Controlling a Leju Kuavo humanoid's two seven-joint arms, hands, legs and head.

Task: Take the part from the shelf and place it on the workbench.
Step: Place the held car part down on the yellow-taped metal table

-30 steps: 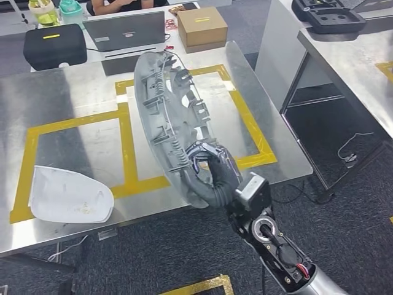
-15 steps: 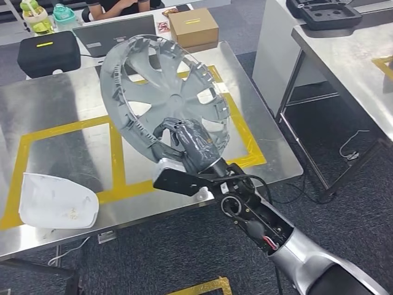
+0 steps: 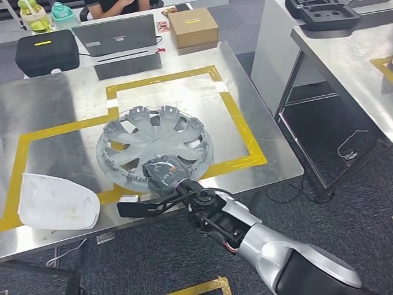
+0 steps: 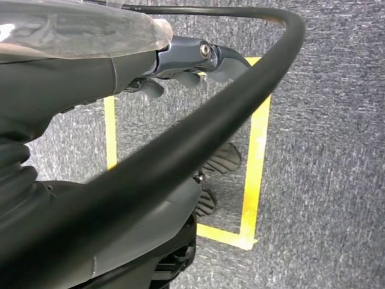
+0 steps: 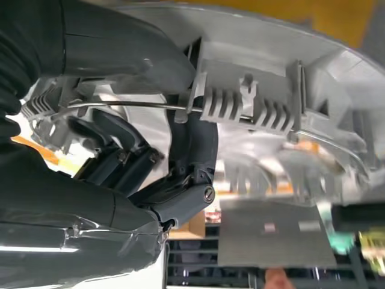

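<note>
The grey wheel cover point(image 3: 155, 142) lies flat, inner side up, on the steel surface point(image 3: 260, 117), across the yellow tape outline point(image 3: 241, 123). The right hand point(image 3: 163, 170) grips its near rim, thumb on one side and dark fingers point(image 5: 118, 144) on the other. A white part point(image 3: 58, 201) lies well apart near the surface's edge. The left hand point(image 4: 190, 63) hangs over the carpet, fingers curled around nothing.

A white curved cover point(image 3: 58, 203) is seen lying on the tabletop point(image 3: 55, 104) near its front left corner. At the far edge, a black case point(image 3: 46, 52), an open laptop point(image 3: 118, 35) and a cardboard box point(image 3: 193, 27) are lined up. Yellow tape point(image 3: 241, 126) is laid in rectangles.
</note>
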